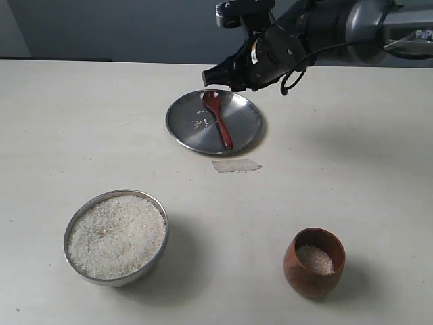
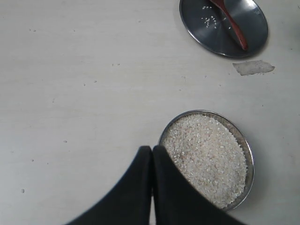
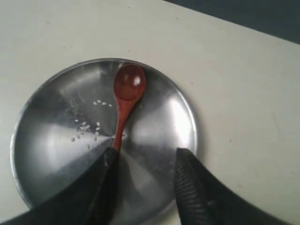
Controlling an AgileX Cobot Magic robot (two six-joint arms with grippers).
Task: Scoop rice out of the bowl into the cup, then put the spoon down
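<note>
I see the bowl (image 1: 68,233), deep shiny steel, upright on the worktop (image 1: 67,122) at the lower left of the exterior view. The rice (image 1: 116,235) fills it nearly to the rim, pale and dry. The cup (image 1: 306,279), rounded reddish-brown wood, stands upright well to the right, partly filled with grains. The spoon (image 1: 218,116) lies flat, hollow up, on the steel plate (image 1: 245,123) farther back, with a few stray grains beside it.

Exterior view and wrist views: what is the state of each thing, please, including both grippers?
bowl, upright, full of rice
cup, upright, partly filled with rice
spoon, lying on the plate, empty, not gripped
plate, holding the spoon and a few loose grains
right gripper, open, over the plate
left gripper, shut, empty, high above the table
</note>
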